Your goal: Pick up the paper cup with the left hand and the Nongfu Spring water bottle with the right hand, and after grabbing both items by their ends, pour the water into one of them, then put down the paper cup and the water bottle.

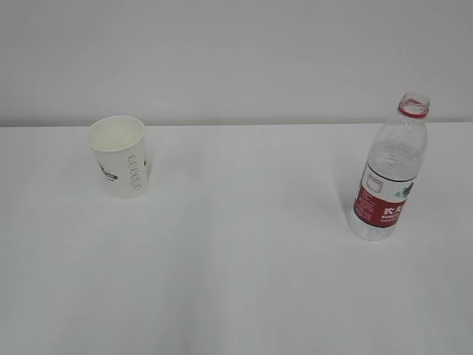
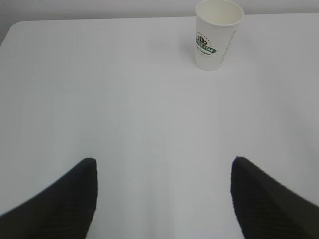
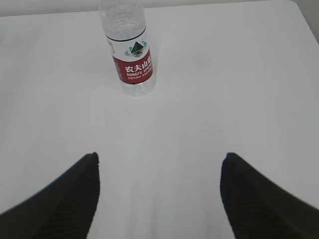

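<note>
The wrist views cut off both arms, leaving only dark fingertips [image 2: 75, 199]. The left end effector [image 2: 164, 199] and right end effector [image 3: 159, 196] stood spread wide, empty, high over the bench [image 1: 244, 259]. Ahead, well apart, stood the paper cup [image 2: 218, 34] and the uncapped Nongfu Spring water bottle [image 3: 130, 55], its top cropped.

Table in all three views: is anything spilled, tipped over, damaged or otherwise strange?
Nothing stands out. The paper cup stands upright, and the Nongfu Spring water bottle stands upright too, without a cap. The white table shows no puddle or mess. Both grippers are open, their fingers far from either item.
</note>
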